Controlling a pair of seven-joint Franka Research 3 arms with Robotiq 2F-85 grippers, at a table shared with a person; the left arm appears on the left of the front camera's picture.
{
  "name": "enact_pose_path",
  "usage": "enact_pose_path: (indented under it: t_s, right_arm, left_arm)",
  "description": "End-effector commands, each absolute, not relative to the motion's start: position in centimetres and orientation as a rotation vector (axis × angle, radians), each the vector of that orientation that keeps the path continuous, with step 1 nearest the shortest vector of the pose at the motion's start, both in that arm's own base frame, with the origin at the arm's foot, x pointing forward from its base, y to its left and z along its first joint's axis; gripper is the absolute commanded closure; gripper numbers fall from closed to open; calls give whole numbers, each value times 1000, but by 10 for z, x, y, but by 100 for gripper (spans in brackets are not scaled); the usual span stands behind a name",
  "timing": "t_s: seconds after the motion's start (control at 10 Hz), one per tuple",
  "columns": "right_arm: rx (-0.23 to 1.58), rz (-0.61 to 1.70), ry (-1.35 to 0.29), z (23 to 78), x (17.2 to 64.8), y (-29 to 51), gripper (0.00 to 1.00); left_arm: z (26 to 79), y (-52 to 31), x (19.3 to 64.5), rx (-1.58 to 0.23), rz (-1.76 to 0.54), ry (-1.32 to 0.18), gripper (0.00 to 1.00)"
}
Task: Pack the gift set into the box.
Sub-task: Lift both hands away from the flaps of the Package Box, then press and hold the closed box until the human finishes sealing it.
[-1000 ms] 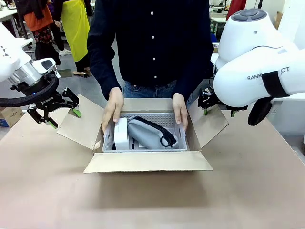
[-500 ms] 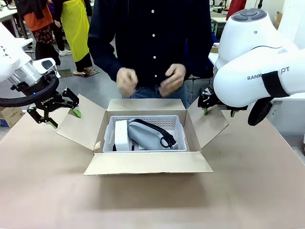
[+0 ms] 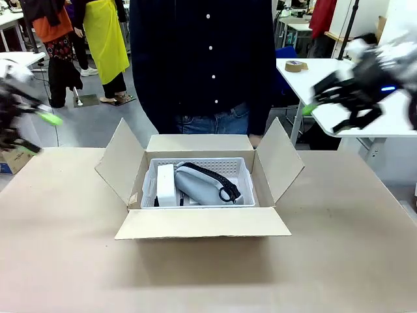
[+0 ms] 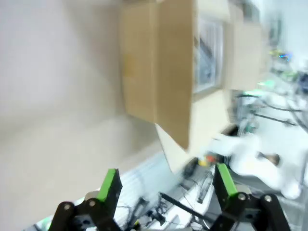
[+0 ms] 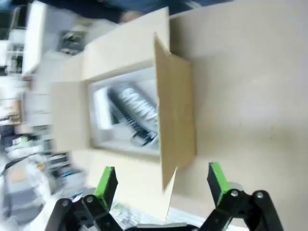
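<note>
The brown cardboard box (image 3: 202, 222) stands open in the middle of the table, its side flaps raised. Inside lies the gift set: a pale grey perforated tray (image 3: 228, 166) holding a white packet (image 3: 166, 182) and a grey pouch (image 3: 199, 186) with a black strap. My left gripper (image 3: 32, 134) is blurred at the far left edge, open and well clear of the box. My right gripper (image 3: 326, 117) is blurred at the upper right, open and empty. The left wrist view shows open fingers (image 4: 109, 185) with the box (image 4: 163, 72) far off. The right wrist view looks down on the box (image 5: 175, 120) and tray (image 5: 125, 110).
A person in a dark shirt (image 3: 202, 59) stands right behind the box at the far table edge. A white table (image 3: 365, 120) with a tape roll (image 3: 296, 66) stands at the back right. Other people stand at the back left.
The person let go of the tray and drew both hands back. Both arms swung outward away from the side flaps, which now stand more upright.
</note>
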State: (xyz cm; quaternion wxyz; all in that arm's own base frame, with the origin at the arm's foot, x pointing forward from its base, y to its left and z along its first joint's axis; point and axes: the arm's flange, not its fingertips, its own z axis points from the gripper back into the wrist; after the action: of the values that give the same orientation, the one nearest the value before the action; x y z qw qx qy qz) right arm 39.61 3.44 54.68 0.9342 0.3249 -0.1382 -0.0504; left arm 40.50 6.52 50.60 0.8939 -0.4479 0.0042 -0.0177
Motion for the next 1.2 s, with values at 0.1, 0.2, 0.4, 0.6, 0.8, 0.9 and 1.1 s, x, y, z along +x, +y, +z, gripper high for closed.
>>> enact_pose_path:
  t_s: [0.1, 0.2, 0.4, 0.6, 0.8, 0.9, 1.1]
  right_arm:
    - [1265, -179, -47, 482, 358, -69, 0]
    - [1328, -245, -61, 458, 352, -83, 0]
    - [1190, -142, -173, 494, 334, -78, 0]
    - [1190, -142, -173, 494, 334, -78, 0]
    - [1190, -142, -173, 494, 334, -78, 0]
    - [1190, -142, -173, 494, 334, -78, 0]
    - [1190, -142, -173, 494, 334, -78, 0]
  left_arm:
    - [452, 153, 423, -1715, -167, 280, 0]
    - [438, 164, 428, -1809, -121, 264, 0]
    - [453, 162, 387, -1418, -127, 53, 0]
    - [453, 162, 387, -1418, -127, 53, 0]
    - [453, 162, 387, -1418, -127, 53, 0]
    - [453, 162, 387, -1418, -127, 53, 0]
    - [453, 162, 387, -1418, -127, 53, 0]
